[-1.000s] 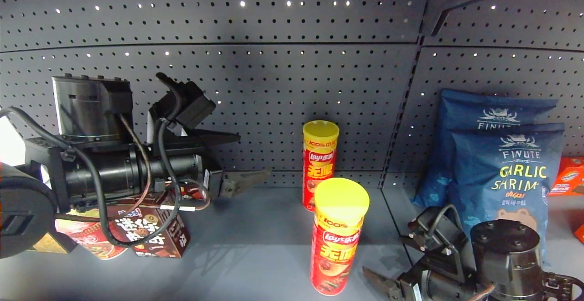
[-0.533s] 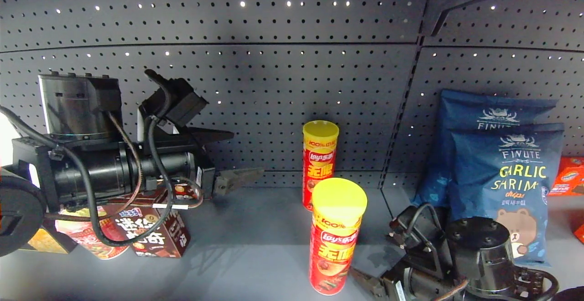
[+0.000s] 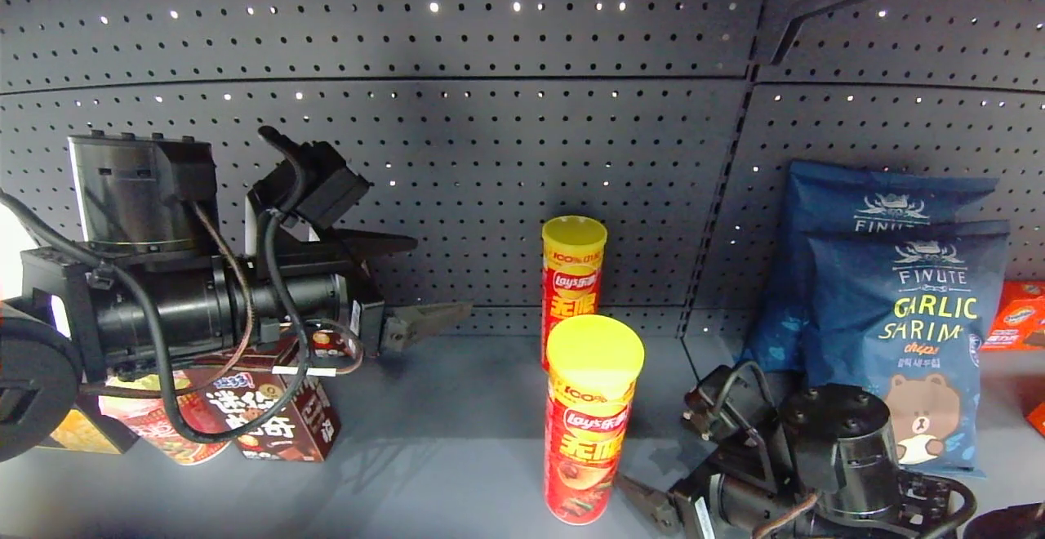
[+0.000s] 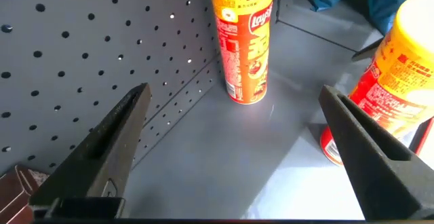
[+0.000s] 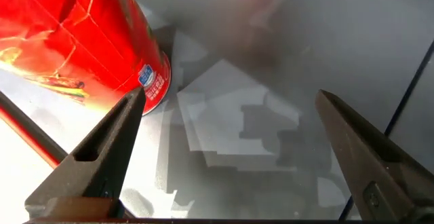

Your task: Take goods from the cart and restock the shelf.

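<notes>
While left gripper (image 4: 234, 94) and right gripper (image 5: 230, 96) gape, cans (image 3: 593, 408) stand on the grey shelf (image 3: 441, 429).

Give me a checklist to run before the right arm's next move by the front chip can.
1. Right gripper open and empty: ok, fingers are spread.
2. Front chip can upright on the shelf: ok.
3. Front chip can clear of the right gripper's fingers: cannot tell; it sits close beside one finger, outside the gap.
4. Rear chip can upright, apart from the front one: ok.
5. Left gripper open, empty, off to the side of both cans: ok.
</notes>
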Controlling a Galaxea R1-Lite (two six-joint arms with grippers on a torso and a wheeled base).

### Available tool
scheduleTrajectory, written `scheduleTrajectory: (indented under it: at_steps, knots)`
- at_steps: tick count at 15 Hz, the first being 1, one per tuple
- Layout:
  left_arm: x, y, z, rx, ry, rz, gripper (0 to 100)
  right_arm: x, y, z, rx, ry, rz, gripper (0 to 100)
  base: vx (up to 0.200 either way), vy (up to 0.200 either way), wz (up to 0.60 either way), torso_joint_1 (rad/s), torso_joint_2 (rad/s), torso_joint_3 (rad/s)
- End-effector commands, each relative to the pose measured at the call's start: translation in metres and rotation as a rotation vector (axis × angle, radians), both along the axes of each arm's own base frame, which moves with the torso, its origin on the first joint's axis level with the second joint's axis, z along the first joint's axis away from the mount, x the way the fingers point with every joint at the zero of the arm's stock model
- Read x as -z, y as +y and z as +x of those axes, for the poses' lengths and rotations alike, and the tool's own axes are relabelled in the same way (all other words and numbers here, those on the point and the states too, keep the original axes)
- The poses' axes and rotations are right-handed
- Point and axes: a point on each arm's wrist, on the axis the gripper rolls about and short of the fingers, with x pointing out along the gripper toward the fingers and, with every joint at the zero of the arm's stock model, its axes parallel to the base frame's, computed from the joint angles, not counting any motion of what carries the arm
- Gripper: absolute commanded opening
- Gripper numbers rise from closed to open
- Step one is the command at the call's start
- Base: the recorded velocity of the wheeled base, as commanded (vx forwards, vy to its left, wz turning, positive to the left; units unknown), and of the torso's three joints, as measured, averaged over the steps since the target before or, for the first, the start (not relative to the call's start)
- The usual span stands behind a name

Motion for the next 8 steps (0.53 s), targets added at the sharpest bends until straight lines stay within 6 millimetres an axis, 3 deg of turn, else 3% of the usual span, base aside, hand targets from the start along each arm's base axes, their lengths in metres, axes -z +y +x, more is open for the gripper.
scheduleTrajectory:
  at_steps: [1, 3, 8]
  knots:
    - [-0.004, -0.001, -0.003, 0.008, -0.016, -0.006, 100, -0.01, -0.004, -0.003, 0.008, -0.031, 0.024, 100, 0.0, 0.0, 0.0, 0.0, 0.0, 0.0]
    - [-0.015, -0.003, -0.013, 0.017, -0.056, -0.019, 100, -0.027, -0.008, -0.008, 0.02, -0.083, 0.066, 100, 0.0, 0.0, 0.0, 0.0, 0.0, 0.0]
    - [-0.035, 0.013, -0.064, -0.065, -0.153, -0.03, 100, -0.08, -0.035, -0.023, 0.119, -0.255, 0.189, 100, 0.0, 0.0, 0.0, 0.0, 0.0, 0.0]
